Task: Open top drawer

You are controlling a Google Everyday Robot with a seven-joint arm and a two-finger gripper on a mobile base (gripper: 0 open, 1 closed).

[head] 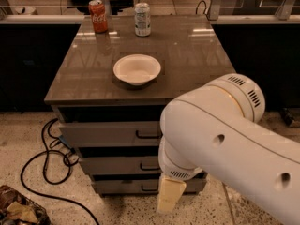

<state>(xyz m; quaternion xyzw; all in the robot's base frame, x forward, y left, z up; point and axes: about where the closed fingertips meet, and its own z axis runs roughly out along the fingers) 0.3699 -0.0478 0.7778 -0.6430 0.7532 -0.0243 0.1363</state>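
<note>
Where the thick white arm (pixel 225 135) bends down in front of the three grey drawers, the end effector (pixel 169 197) hangs as a cream-coloured piece about level with the worktop, before the right part of the lowest drawer (pixel 122 185). Whether it is apart or together I cannot tell, because only its flat outer side shows. It is higher than the handle (pixel 148 135) of the top drawer (pixel 110 134). The arm covers the right ends of the upper two drawers. The top drawer sits directly under the worktop (pixel 197 55), with a dark gap above its flat grey front, and its small black handle shows just left of the arm. Below it is the middle drawer (pixel 117 164), with a similar dark handle. On the worktop a white bowl (pixel 137 69) stands near the front edge, open side up. At the far edge a red can (pixel 98 16) and a silver can (pixel 142 19) stand upright, near each other but apart. On the speckled floor at the left a black cable (pixel 47 168) lies in loops beside the drawers
</note>
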